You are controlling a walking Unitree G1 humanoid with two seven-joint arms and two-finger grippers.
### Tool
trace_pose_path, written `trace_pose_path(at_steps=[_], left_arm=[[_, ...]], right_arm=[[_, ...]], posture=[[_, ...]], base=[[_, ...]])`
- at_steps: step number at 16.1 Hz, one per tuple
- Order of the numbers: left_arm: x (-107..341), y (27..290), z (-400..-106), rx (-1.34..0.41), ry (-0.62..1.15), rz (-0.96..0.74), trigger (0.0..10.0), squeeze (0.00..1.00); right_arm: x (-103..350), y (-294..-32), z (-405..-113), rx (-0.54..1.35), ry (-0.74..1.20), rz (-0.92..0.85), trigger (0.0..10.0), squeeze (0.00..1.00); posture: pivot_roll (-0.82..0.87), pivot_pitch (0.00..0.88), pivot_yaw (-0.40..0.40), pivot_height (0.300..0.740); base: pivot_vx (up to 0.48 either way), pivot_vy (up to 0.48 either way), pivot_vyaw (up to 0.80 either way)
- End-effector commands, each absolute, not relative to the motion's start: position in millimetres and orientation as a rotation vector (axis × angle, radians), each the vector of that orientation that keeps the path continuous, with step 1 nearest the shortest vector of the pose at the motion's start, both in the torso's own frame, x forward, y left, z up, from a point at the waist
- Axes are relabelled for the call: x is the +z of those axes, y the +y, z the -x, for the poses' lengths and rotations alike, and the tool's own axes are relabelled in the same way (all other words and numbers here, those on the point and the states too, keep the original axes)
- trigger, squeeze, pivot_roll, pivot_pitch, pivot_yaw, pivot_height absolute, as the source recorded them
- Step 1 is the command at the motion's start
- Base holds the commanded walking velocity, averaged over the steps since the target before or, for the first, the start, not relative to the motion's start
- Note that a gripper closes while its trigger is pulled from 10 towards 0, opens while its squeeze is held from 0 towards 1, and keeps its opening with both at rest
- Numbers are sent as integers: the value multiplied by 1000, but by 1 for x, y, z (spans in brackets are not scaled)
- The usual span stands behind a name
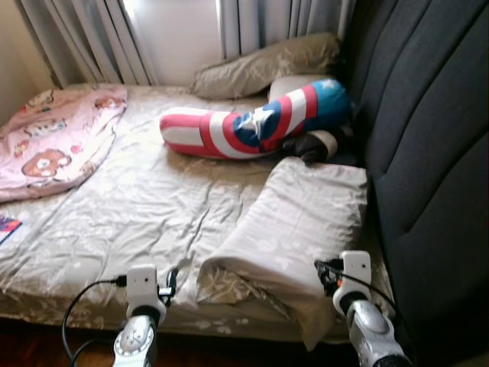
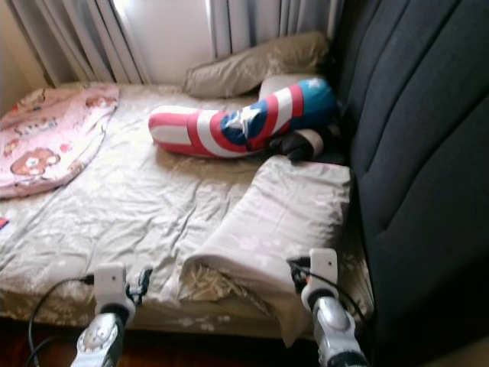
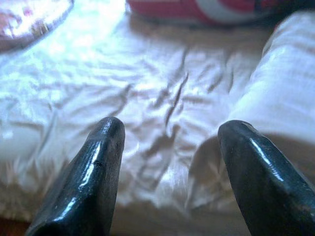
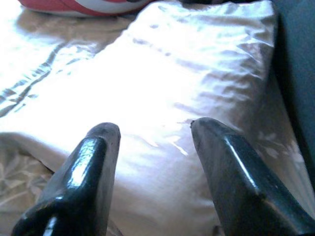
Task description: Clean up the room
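My bed sheet [image 1: 145, 206] is pale beige cotton printed with a faint leaf and flower pattern. The rectangular pillow [image 1: 298, 222] before me wears the same pale beige, faintly flowered cloth, and a second pillow [image 1: 263, 65] by the window is a darker tan. The long bolster cushion [image 1: 256, 122] carries red and white stripes, a blue band and a white star. A pink blanket [image 1: 53, 141] shows brown teddy bears. The padded headboard [image 1: 428, 138] is dark charcoal grey. The curtains [image 1: 92, 38] are grey. My fingers [image 3: 88, 182] are glossy black, my arms [image 1: 370, 329] silver.
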State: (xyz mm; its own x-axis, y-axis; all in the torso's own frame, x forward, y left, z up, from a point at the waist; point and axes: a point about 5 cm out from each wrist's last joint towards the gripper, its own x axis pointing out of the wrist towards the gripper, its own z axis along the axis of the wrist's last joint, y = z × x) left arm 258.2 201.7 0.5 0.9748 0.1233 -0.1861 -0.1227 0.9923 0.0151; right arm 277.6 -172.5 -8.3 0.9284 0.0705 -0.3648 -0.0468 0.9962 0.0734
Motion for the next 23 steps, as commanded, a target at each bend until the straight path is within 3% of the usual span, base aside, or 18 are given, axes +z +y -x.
trace_pose_path(at_steps=[1, 6, 13, 23], left_arm=[[-2, 202, -249, 127, 169, -12, 10000, 0], [3, 198, -226, 104, 91, -20, 10000, 0], [5, 197, -233, 76, 114, -31, 10000, 0], [17, 196, -245, 79, 74, -18, 10000, 0]], right_arm=[[-11, -175, -271, 55, 355, -78, 10000, 0], [-25, -167, -245, 103, 354, -68, 10000, 0], [-21, -164, -249, 90, 335, -72, 10000, 0], [-17, -158, -255, 106, 335, -68, 10000, 0]], posture=[[-1, 0, -13, 740], [2, 0, -8, 740], [-15, 0, 2, 740], [-12, 0, -13, 740]], base=[[0, 0, 0], [0, 0, 0], [0, 0, 0], [297, 0, 0]])
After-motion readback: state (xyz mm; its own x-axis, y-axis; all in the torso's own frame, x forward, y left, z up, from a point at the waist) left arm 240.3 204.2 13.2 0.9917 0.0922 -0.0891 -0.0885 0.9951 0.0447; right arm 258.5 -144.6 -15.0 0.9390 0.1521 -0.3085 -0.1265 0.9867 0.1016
